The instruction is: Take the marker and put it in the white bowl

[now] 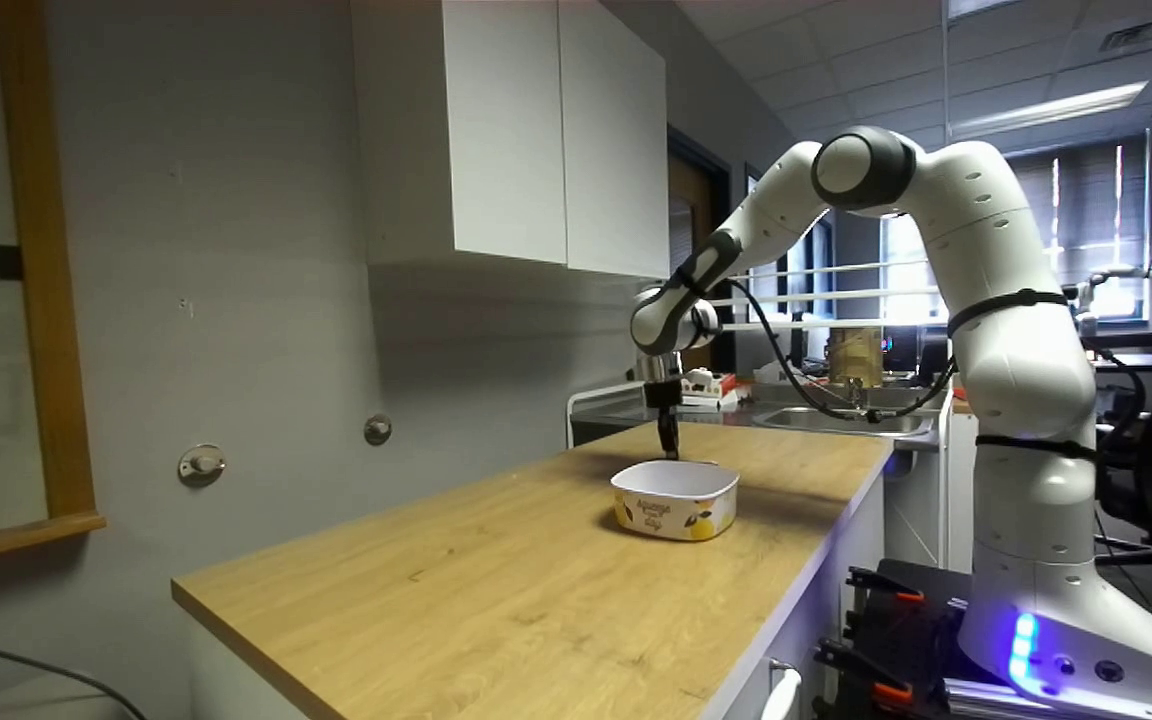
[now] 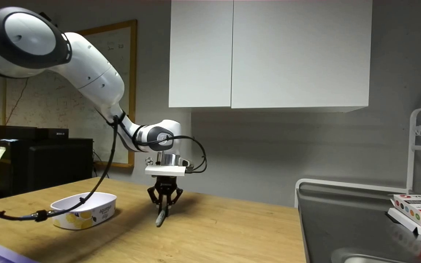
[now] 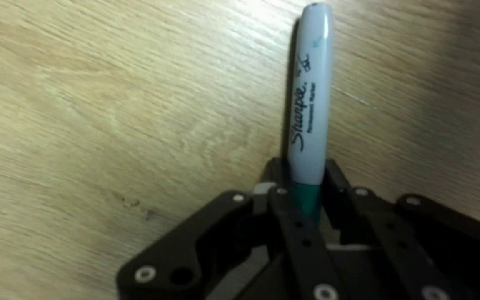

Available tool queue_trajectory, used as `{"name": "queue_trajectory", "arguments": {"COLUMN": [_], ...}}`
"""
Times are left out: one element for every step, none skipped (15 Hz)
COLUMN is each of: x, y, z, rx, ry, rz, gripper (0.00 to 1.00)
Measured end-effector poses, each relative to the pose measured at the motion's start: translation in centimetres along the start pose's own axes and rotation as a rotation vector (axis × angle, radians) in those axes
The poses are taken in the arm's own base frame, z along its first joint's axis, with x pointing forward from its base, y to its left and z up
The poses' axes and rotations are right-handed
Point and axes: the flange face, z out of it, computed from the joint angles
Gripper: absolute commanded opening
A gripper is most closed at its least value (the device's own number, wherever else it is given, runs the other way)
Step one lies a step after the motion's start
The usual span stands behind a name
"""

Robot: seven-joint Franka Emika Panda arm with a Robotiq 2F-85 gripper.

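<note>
Bowl: in an exterior view it is sitting upright on the counter, at nine o'clock from the gripper and apart from it; presumably it is facing mouth up for a release from above.
Marker: in the wrist view it is running from between the fingers toward twelve o'clock, and is lying on or just above the counter (which of the two, the views are not settling).
Gripper: it is pointing roughly straight down, and its fingers are pressing on the marker from nine and three o'clock in the wrist view. They are gripping it near the cap, not at mid-length, so the long end is sticking out and may be dipping during a lift.
Box: in an exterior view it is resting at three o'clock from the gripper, on something white over the dark sink top, seemingly playing no part.
Bowl's look: it is showing white walls, rounded corners and a print of yellow lemons with dark lettering.
Marker's look: it is showing grey-white, its blunt end catching the light, black Sharpie lettering climbing toward twelve o'clock (a faint teal mark is sitting beyond it), the teal cap half hiding between the fingers.
</note>
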Motion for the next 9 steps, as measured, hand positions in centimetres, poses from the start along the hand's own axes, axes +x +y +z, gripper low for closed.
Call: {"name": "queue_trajectory", "arguments": {"x": [0.0,0.1,0.2,0.4,0.6,0.7,0.7,0.7,0.6], "y": [-0.2,-0.5,-1.0,-1.7,-2.7,-4.0,-5.4,-6.9,-8.4], "z": [-0.2,-0.6,-1.2,-2.1,-3.2,-4.5,-5.9,-7.3,-8.8], "rx": [-0.006,-0.015,-0.025,-0.036,-0.044,-0.052,-0.060,-0.067,-0.075], "ry": [-0.007,-0.011,-0.008,0.002,0.019,0.039,0.063,0.088,0.114], "rz": [0.013,0.043,0.089,0.142,0.193,0.239,0.283,0.323,0.368], "gripper": [0.11,0.11,0.11,0.11,0.10,0.10,0.10,0.10,0.10]}}
